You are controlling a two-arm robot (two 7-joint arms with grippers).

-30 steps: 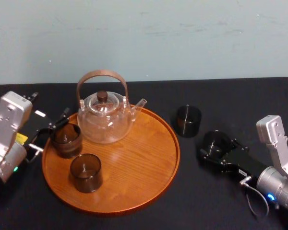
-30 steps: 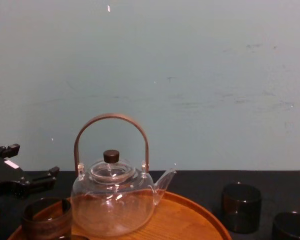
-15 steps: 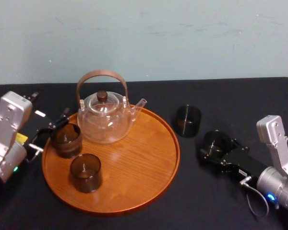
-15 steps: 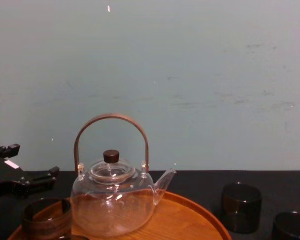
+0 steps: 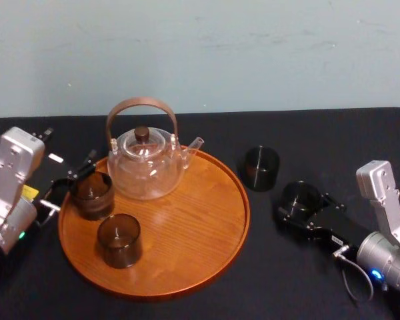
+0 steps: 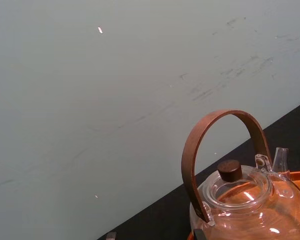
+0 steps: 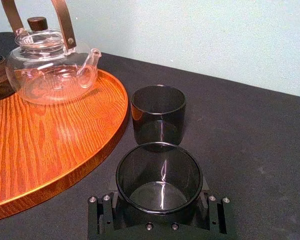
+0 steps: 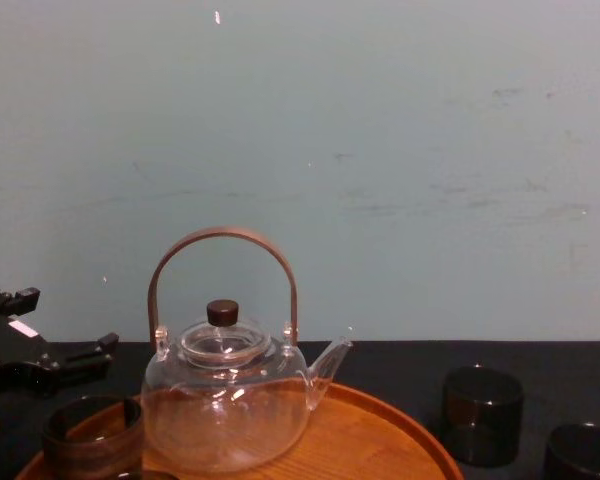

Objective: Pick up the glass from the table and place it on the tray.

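A dark smoky glass (image 5: 300, 195) stands on the black table (image 5: 333, 140) right of the tray (image 5: 187, 233). My right gripper (image 5: 300, 204) is open around it, the glass (image 7: 159, 170) sitting tight against the black gripper body. The round orange-brown wooden tray carries a clear teapot (image 5: 145, 163) and two brown glasses (image 5: 91, 193) (image 5: 119, 240). At the tray's left rim, my left gripper (image 5: 70, 183) is open beside the rear brown glass.
A second dark glass (image 5: 261, 168) stands on the table between the tray's rim and my right gripper, close ahead of the first glass (image 7: 158, 115). The tray's front-right half is bare wood. A pale wall rises behind the table.
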